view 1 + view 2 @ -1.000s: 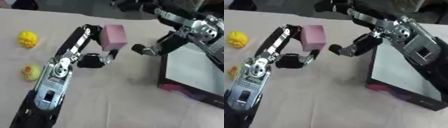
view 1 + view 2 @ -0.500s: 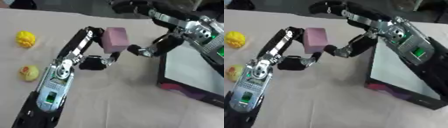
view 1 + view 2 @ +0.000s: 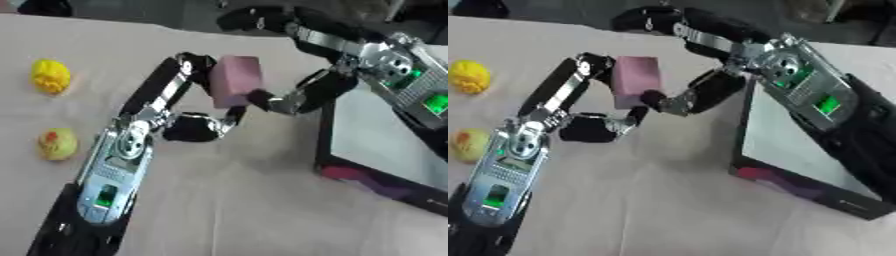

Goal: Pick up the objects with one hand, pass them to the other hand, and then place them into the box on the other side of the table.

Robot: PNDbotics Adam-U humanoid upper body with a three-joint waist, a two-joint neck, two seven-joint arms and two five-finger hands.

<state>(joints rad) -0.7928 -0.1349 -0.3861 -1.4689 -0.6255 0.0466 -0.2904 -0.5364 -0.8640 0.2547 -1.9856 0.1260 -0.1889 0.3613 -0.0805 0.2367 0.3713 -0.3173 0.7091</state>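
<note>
A pink block (image 3: 234, 80) is held above the table in my left hand (image 3: 159, 102), fingers curled at its upper left and thumb under its lower edge. My right hand (image 3: 322, 86) reaches in from the right. Its thumb tip touches the block's lower right side, and its fingers spread open above and behind the block. Two yellow objects lie on the table at the left: one plain (image 3: 50, 76), and one with a red spot (image 3: 56, 144). The box (image 3: 367, 182), dark-rimmed with a white inside, stands at the right under my right arm.
The table is covered by a beige cloth (image 3: 236, 210). Dark shapes show along the far edge.
My right hand has moved left from beside the box until it touches the pink block. My left hand has kept the block at about the same place.
</note>
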